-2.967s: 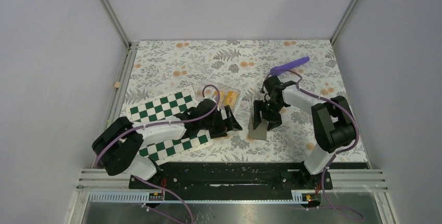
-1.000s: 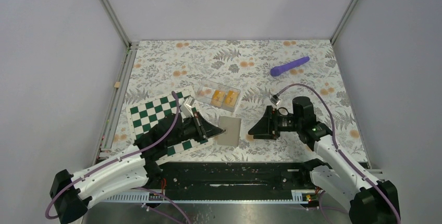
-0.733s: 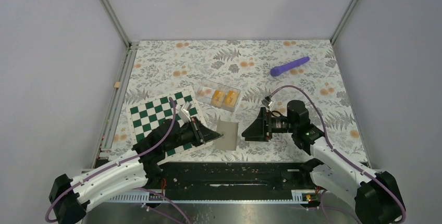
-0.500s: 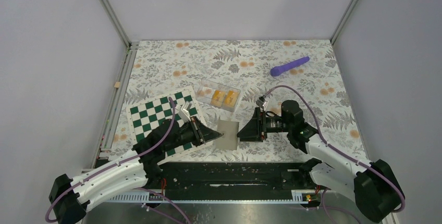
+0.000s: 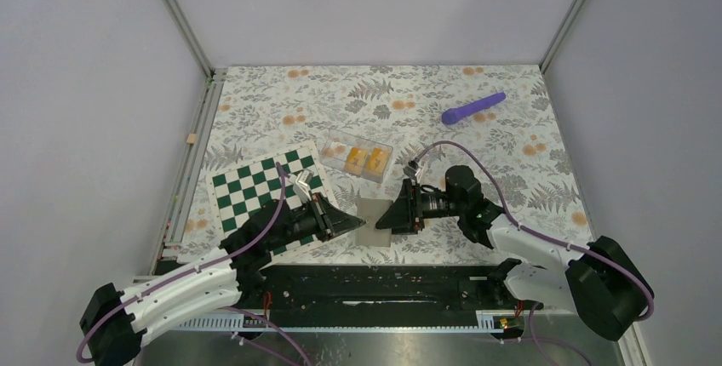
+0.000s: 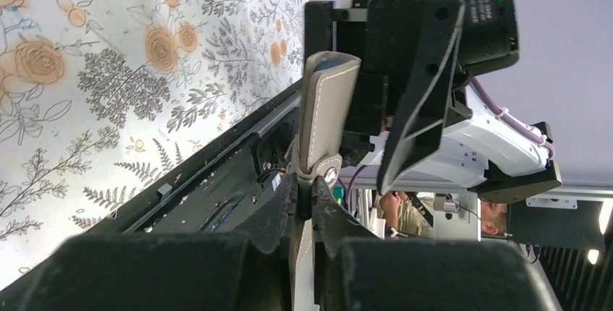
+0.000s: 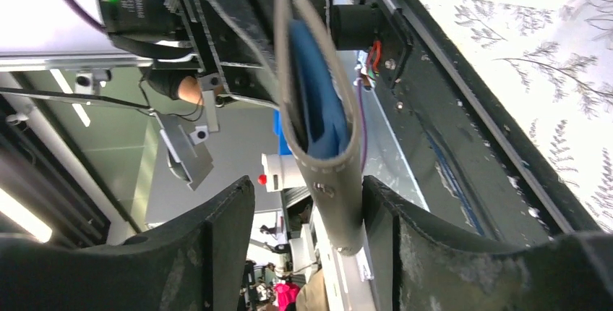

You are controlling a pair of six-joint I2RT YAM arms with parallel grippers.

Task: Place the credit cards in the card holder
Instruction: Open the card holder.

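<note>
Seen from above, my left arm covers the near right corner of the chessboard (image 5: 255, 180). My left gripper (image 5: 347, 223) hides the left edge of the card holder (image 5: 373, 220). In the left wrist view that gripper is clenched on the grey holder, which stands edge-on between my fingers with its lower part lost behind them.

The credit cards (image 5: 362, 160) — two orange ones side by side in a clear tray (image 5: 334, 146) — lie on the table (image 5: 281, 102) just to the far side of both grippers, and neither gripper touches them.

My right gripper (image 5: 393, 215) has its jaws parted, with the holder's right end between them. In the right wrist view the blue lining shows — but I cannot tell whether a finger (image 7: 383, 231) actually touches the leather. The purple rod (image 5: 473, 108) lies far off to the right.

A second ago my right gripper was a little apart from the holder; it has since come left to meet it. The cards have not moved.
</note>
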